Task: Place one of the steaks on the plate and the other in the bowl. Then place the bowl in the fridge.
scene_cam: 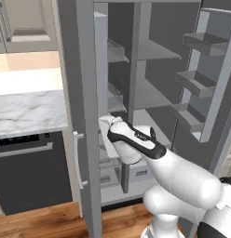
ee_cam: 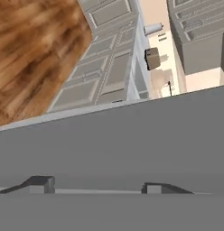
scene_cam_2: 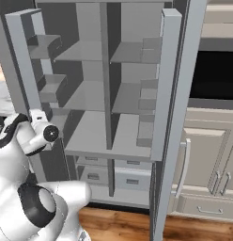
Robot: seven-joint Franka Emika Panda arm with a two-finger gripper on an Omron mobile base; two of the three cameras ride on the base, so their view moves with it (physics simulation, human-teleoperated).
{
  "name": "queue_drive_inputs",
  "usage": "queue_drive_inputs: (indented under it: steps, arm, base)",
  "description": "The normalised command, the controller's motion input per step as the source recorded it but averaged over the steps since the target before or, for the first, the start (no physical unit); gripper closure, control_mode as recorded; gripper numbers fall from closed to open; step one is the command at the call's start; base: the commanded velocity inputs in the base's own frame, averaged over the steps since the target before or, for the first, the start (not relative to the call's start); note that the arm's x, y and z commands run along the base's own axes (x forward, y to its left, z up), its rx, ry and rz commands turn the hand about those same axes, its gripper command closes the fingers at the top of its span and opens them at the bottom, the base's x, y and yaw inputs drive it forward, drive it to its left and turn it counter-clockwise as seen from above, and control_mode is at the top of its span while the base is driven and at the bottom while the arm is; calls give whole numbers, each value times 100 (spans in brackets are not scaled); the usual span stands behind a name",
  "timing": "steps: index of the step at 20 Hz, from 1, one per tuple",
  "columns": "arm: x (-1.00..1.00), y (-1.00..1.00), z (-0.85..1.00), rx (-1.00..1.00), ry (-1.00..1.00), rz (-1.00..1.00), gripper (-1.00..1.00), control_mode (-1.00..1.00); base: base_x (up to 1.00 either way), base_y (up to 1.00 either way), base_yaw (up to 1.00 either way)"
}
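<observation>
The grey fridge (scene_cam: 154,88) stands open with both doors swung out, its grey shelves (scene_cam_2: 90,127) bare. My arm reaches low toward the inner side of the left door (scene_cam: 75,93), whose bins (scene_cam_2: 43,47) face inward. My hand (scene_cam: 110,125) sits right at that door's edge, near the door in the right base view (scene_cam_2: 38,116). In the hand view my gripper (ee_cam: 99,186) is open, its dark fingertips (ee_cam: 41,182) well apart against a flat grey door panel (ee_cam: 132,135), with nothing between them. The steaks, the plate and the bowl are out of view.
The right fridge door (scene_cam: 206,79) with several bins stands open close to my arm. A marble counter (scene_cam: 24,111) over a black appliance (scene_cam: 29,172) lies left of the fridge. Beige cabinets (scene_cam_2: 207,160) and a black oven (scene_cam_2: 214,75) stand to the right. Drawers (scene_cam_2: 128,179) fill the fridge bottom.
</observation>
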Motion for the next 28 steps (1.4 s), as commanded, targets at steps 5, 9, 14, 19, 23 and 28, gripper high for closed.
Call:
queue_drive_inputs:
  steps: [5, 9, 14, 19, 23, 28]
  arm:
    - [-29, 88, 2, -5, -1, 0, -100, -100]
    - [-29, 4, 21, -7, 0, -3, -100, -100]
    - [-41, -30, 49, -3, -2, 0, -100, -100]
    - [-91, -92, 99, 6, 1, 0, -100, -100]
    - [-94, -61, 100, 1, 11, -2, -100, -100]
    - [-26, -68, 100, 0, 28, 2, -100, -100]
  base:
    - [0, 0, 0]
    - [0, 0, 0]
    - [0, 0, 0]
    - [0, 0, 0]
    - [0, 0, 0]
    - [0, 0, 0]
